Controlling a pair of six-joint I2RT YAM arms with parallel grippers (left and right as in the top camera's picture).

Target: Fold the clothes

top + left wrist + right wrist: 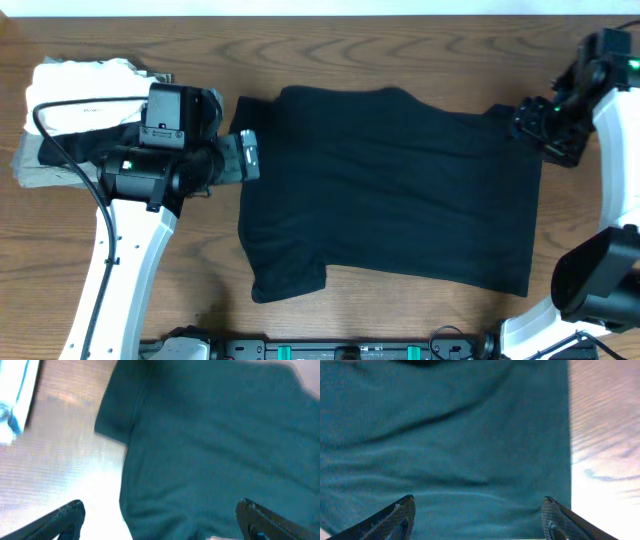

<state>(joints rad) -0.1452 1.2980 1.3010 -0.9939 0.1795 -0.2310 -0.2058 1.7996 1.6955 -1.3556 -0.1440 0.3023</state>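
The clothes (390, 190), a black T-shirt, lie spread flat on the wooden table with one sleeve at the near left. My left gripper (250, 157) hovers at the shirt's left edge. In the left wrist view the gripper (160, 512) is open, its fingers (67, 516) wide apart over the cloth (215, 445) and bare table. My right gripper (530, 122) is at the shirt's far right corner. The right wrist view shows that gripper (477, 507) open above the fabric (445, 435), fingertips (556, 512) apart and holding nothing.
A pile of folded white garments (80, 85) on grey ones (35, 165) sits at the far left, behind my left arm. Bare wood (400, 320) runs along the near side, and the table edge lies beyond the shirt at the back.
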